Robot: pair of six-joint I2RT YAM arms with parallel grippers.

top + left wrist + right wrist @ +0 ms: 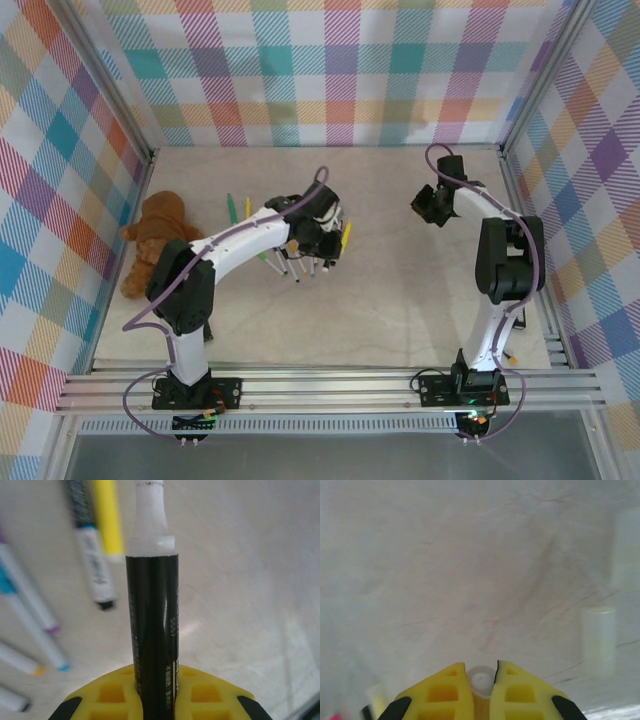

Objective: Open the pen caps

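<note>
Closest to us, well to the right of the teddy bear (155, 240), we are gripping a black marker pen (152, 630) in the left gripper (159, 700). Its yellow fingers (112, 692) are pinching the barrel from both sides, and the pen is standing out straight ahead of them. The pen's far end is showing a bare white neck (150, 525) that narrows toward the tip, so we are judging this one as uncapped.

Just beyond it, between that gripper and the bear, the loose marker pens (30, 610) are lying on the table (400, 310). Several are showing small tail plugs (52, 628) in purple, blue, orange and black at their ends; we are taking those pens as waiting to be opened. A yellow pen (109, 520) is lying a little further out, and a green pen (232, 207) is lying nearer the bear, off its far right side.

Furthest from the bear, across the table, we are pinching a small pale round piece (481, 680) in the right gripper (482, 690), jaws nearly together. It may be a cap, but it is too blurred for us to be sure.

By our reckoning we are early in the job, with one pen open and nearly all the others left.
</note>
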